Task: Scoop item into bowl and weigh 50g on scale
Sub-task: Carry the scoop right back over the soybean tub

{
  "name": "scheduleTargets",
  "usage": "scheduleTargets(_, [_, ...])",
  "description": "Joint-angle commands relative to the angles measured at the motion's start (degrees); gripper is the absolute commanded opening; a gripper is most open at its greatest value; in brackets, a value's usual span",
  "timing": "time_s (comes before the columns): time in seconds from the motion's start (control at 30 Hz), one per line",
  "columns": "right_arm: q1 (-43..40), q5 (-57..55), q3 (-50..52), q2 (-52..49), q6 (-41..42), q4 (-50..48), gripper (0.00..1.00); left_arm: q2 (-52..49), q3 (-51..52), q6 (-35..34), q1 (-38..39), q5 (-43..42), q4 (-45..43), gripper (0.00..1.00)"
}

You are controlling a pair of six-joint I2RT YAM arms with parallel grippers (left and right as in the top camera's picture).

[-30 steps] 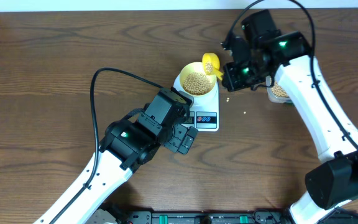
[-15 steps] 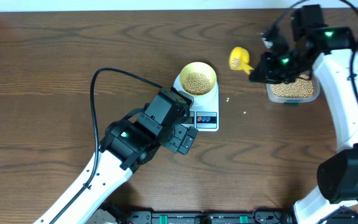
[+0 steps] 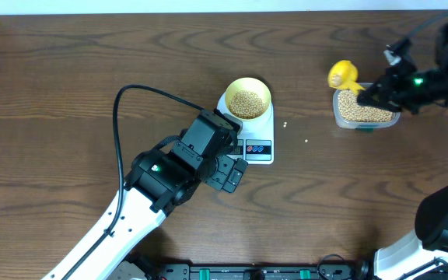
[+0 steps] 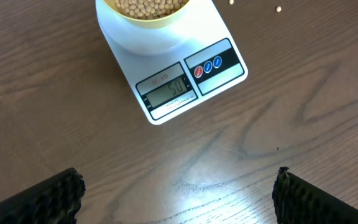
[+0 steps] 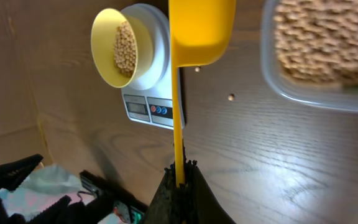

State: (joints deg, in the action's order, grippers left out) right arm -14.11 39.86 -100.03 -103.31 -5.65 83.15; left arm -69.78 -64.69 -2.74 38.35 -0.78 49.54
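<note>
ok, small round pale-yellow bowl (image 5: 103, 43) sits on the white flat digital scale (image 4: 166, 93) and holds a heap of tan round beans (image 3: 246, 103). display looks like 50, hard to read. right jaws are clamped on the handle of the yellow plastic scoop (image 5: 201, 28), whose cup is at the left edge of the clear rectangular plastic tub (image 3: 364, 124) of beans. left jaws are spread wide, gripping nothing, above the brown wooden tabletop (image 3: 68, 78) just in front of the scale. two stray beans (image 3: 285, 124) lie between scale and tub.
</note>
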Motion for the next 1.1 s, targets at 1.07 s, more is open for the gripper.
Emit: scheduleTargets(1.07, [0.79, -32.68, 3.26, -0.11, -4.2, -2.58, 0.01, 0.0, -1.29, 0.52, -0.17, 0.13, 0.11, 0.99])
